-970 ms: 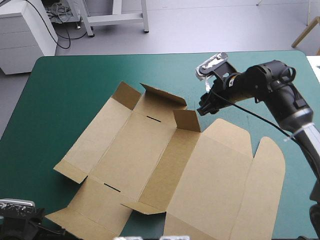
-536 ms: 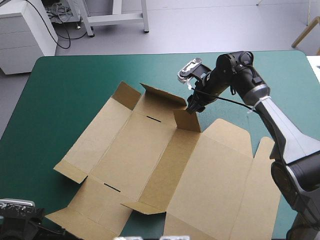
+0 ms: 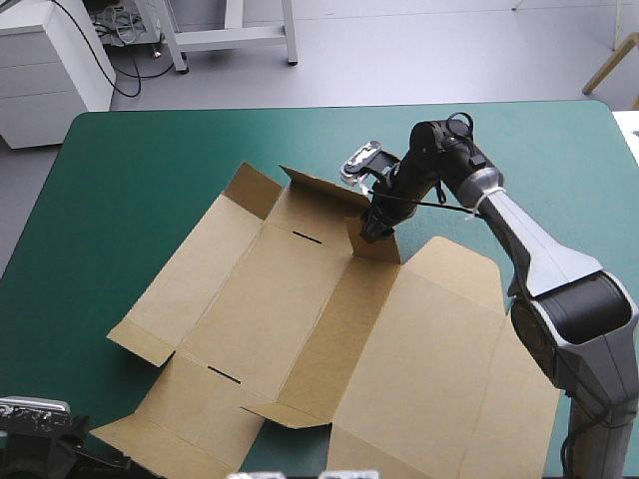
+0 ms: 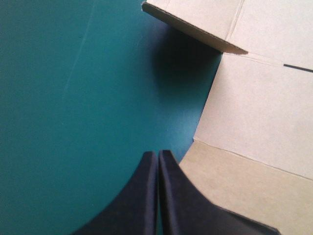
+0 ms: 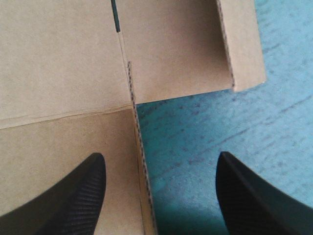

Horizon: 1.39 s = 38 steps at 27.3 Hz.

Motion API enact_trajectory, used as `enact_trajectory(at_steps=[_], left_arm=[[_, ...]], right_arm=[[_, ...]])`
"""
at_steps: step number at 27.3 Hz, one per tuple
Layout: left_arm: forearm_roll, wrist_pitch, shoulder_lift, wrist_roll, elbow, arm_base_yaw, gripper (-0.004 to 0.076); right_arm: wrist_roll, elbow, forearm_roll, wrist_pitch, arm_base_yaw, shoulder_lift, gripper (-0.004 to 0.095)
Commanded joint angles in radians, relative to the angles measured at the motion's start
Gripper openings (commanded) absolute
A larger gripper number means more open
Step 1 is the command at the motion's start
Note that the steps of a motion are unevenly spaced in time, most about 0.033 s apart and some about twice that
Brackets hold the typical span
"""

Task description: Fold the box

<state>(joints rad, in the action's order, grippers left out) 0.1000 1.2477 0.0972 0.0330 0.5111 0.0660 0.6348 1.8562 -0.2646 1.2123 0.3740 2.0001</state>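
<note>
The left gripper (image 4: 157, 157) is closest to the robot. It sits low over the teal-green cover (image 4: 73, 98), just beside the near left corner of the box (image 4: 259, 112). Its black fingers are squeezed tight together with nothing between them. It has not moved since earlier.

The box (image 3: 329, 329) is in the same spot as before. It lies in the middle of the table (image 3: 120, 140), opened out and mostly flat. Its near edge reaches the table's near edge. There is lots of bare cover to the left of the box and beyond it. To the right of the lid (image 3: 449, 369) there is only a thin strip.

The box is brown board with fold lines and two thin dark slots (image 3: 305, 237). The lid is big, with rounded corners. A few flaps along the sides tip up a little.

The right gripper (image 3: 374, 225) is farthest away, and it has moved. Earlier it hung over bare cover to the right. Now it has come in and down to the small flap (image 3: 377, 242) that stands up at the box's far side.

In the right wrist view, the right gripper (image 5: 160, 156) has its fingers spread wide, with nothing held. The small flap's thin edge (image 5: 139, 161) runs between them. One finger is over the board and the other is over the cover. I cannot tell if a finger touches the flap.
</note>
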Motion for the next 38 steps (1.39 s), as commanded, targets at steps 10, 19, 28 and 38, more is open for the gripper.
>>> enact_trajectory(at_steps=[10, 19, 28, 38], left_arm=[[0.003, 0.005, 0.015, -0.002, 0.021, -0.001, -0.0010], [0.003, 0.005, 0.015, -0.002, 0.021, -0.001, -0.0010], [-0.017, -0.010, 0.015, -0.002, 0.051, -0.001, -0.0010], [-0.024, -0.014, 0.015, -0.002, 0.129, -0.001, -0.0010]], right_arm=[[0.018, 0.031, -0.050, -0.010, 0.002, 0.012, 0.0098], [0.018, 0.031, -0.050, -0.010, 0.002, 0.012, -0.0014], [0.111, 0.031, -0.058, -0.013, 0.002, 0.012, -0.0014], [0.376, 0.080, -0.125, -0.138, 0.043, 0.012, -0.0019]])
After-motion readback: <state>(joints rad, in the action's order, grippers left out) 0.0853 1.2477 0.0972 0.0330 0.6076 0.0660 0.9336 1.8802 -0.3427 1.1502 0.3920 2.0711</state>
